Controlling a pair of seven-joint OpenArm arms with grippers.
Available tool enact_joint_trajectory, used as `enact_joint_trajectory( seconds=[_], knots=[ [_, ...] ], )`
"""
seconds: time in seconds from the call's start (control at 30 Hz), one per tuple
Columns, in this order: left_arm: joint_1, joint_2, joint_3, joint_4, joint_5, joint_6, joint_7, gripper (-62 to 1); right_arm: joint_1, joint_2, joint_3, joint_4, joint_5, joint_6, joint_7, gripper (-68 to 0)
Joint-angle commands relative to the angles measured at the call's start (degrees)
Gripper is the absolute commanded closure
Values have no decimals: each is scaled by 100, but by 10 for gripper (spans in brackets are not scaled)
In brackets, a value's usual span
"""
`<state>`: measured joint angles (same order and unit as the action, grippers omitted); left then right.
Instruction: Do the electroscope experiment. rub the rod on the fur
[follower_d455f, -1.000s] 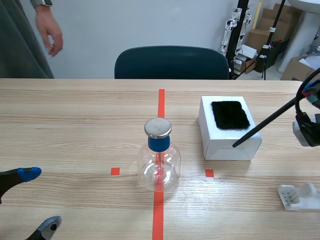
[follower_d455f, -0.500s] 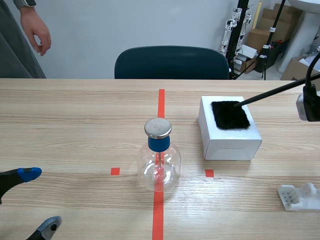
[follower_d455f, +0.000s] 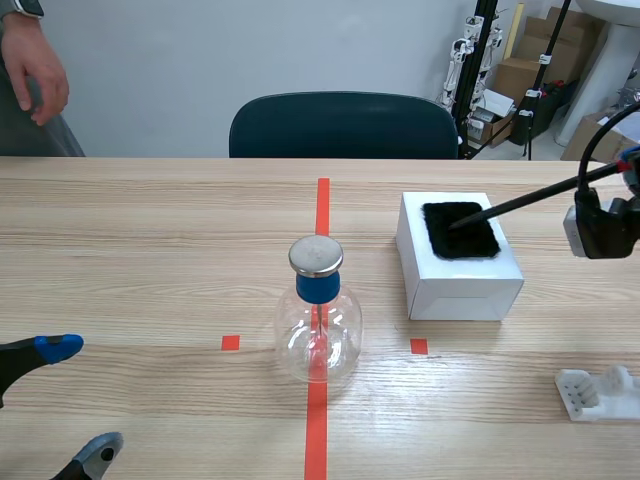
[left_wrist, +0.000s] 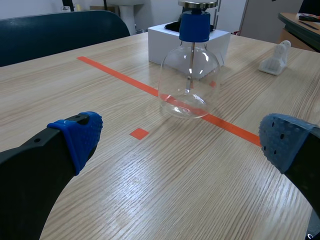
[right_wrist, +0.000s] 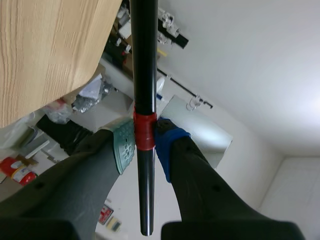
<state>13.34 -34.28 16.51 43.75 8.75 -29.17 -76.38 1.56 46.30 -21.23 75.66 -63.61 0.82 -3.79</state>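
Black rod (follower_d455f: 535, 196), tip lost against fur (follower_d455f: 466, 242)

Free table (left_wrist: 150, 190) is left between the spread fingers of the left gripper (left_wrist: 182, 142); straight ahead the way is barred by the glass flask (left_wrist: 190, 85), with the white box (left_wrist: 162, 42) behind it. Near the right gripper (right_wrist: 145, 145) a white holder (follower_d455f: 597, 392) is found.

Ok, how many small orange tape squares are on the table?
2. The left square lies beside the flask; the right square sits in front of the white box. The flask could hide another.
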Motion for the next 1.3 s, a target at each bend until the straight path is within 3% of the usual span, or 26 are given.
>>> enact_joint_trajectory(
  seconds=[0.0, 0.13, 0.3, 0.53, 0.73, 1.0, 1.17, 1.27],
  knots=[
    [-15, -15, 2, 94, -57, -13, -79, -623, 96, 162, 52, 66, -20, 31, -302, -2],
    [-15, -15, 2, 94, -57, -13, -76, -623, 61, 162, 52, 39, -17, 466, -435, -2],
    [-15, -15, 2, 94, -57, -13, -83, -623, 33, 66, 42, 39, -24, 461, 9, -2],
    [-15, -15, 2, 94, -57, -13, -79, -623, 31, 50, 42, 39, 155, 485, -553, -2],
    [-15, -15, 2, 94, -57, -13, -76, -623, 35, -46, 42, 42, 101, 481, 127, -2],
    [-15, -15, 2, 94, -57, -13, -79, -623, 33, -39, 42, 39, 122, 485, -793, -2],
    [-15, -15, 2, 94, -57, -13, -79, -623, 35, -31, 24, 42, 101, 481, -28, -2],
    [-15, -15, 2, 94, -57, -13, -79, -623, 37, -59, 13, 44, 92, 481, 90, -2]
  ],
)
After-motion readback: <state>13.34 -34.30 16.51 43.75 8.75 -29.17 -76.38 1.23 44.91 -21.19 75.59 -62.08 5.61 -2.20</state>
